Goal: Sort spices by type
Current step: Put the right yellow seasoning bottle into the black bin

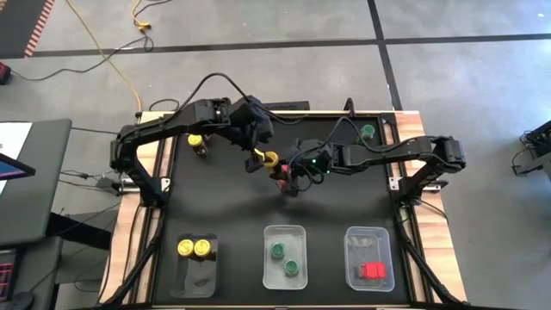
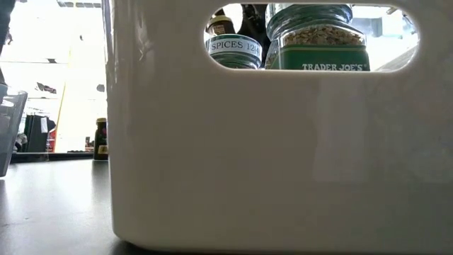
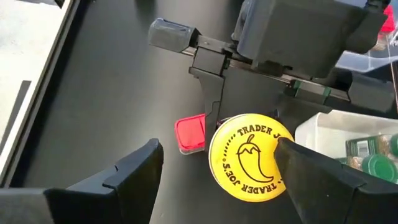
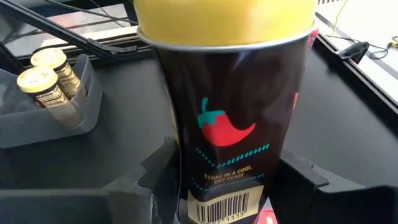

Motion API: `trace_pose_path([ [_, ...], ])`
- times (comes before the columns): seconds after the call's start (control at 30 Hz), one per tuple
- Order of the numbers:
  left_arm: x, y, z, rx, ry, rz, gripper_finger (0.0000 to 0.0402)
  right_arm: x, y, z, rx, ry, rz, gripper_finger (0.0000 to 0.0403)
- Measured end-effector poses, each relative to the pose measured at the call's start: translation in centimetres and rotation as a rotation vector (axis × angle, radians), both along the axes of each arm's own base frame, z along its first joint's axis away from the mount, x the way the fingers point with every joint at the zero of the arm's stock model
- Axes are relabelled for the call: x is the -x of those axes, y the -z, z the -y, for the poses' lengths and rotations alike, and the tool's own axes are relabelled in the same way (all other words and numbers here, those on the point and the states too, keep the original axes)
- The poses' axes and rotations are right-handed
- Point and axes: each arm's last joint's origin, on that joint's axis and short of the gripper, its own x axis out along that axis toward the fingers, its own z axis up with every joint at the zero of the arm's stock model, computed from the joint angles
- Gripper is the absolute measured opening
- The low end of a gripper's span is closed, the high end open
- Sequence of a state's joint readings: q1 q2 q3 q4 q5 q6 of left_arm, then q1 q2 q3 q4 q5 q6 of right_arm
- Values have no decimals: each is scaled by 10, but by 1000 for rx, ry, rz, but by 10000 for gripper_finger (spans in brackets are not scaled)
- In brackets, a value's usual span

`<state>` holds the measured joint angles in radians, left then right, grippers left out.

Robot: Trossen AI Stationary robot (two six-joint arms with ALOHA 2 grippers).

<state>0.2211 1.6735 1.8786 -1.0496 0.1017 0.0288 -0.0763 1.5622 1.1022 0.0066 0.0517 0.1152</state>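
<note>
A dark spice jar with a round yellow lid (image 3: 251, 158) is held upright above the table's middle, with my right gripper (image 1: 293, 168) shut on it. My left gripper (image 3: 217, 155) hangs open above it, one finger on either side of the lid (image 1: 271, 158). One finger (image 3: 311, 171) is close to the lid's rim; whether it touches, I cannot tell. A red-lidded jar (image 3: 190, 133) stands on the black table below the held jar. My right gripper pinches the jar's dark body (image 4: 186, 174) between its two fingers, below the yellow lid. The fingers (image 4: 298, 180) come at a downward slant from the table's right side. The jar stays upright; it is lifted clear of the table.
Three trays line the near edge: the left tray (image 1: 196, 275) holds two yellow-lidded jars, the middle tray (image 1: 269, 232) two green-lidded ones, the right tray (image 1: 370, 237) a red-lidded one. Loose jars stand at the far left (image 1: 196, 142) and far right (image 1: 368, 132). A white tray wall (image 2: 248, 156) fills the low view.
</note>
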Motion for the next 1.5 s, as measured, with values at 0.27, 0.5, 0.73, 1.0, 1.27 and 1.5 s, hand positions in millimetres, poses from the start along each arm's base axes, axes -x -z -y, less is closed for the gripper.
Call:
trace_pose_path([
  [0.27, 0, -5, 0, -4, 1, 18, 301, 1, -1, 3, 4, 15, 3, 218],
  [0.5, 2, -7, 1, -12, 15, 10, 301, 1, -2, 5, 14, 23, 0, 218],
  [0.73, 4, -6, 1, -29, 40, -17, 301, 1, -2, 5, 24, 17, 1, 218],
  [1.0, 1, -4, 1, -31, 46, -18, 301, 0, -4, 5, 41, 5, 23, 218],
  [1.27, -11, 9, 1, -16, 56, -50, 301, -1, -6, 4, 48, 0, 39, 218],
  [1.5, -19, 17, -1, -11, 55, -60, 300, -1, -6, 4, 50, -1, 39, 218],
])
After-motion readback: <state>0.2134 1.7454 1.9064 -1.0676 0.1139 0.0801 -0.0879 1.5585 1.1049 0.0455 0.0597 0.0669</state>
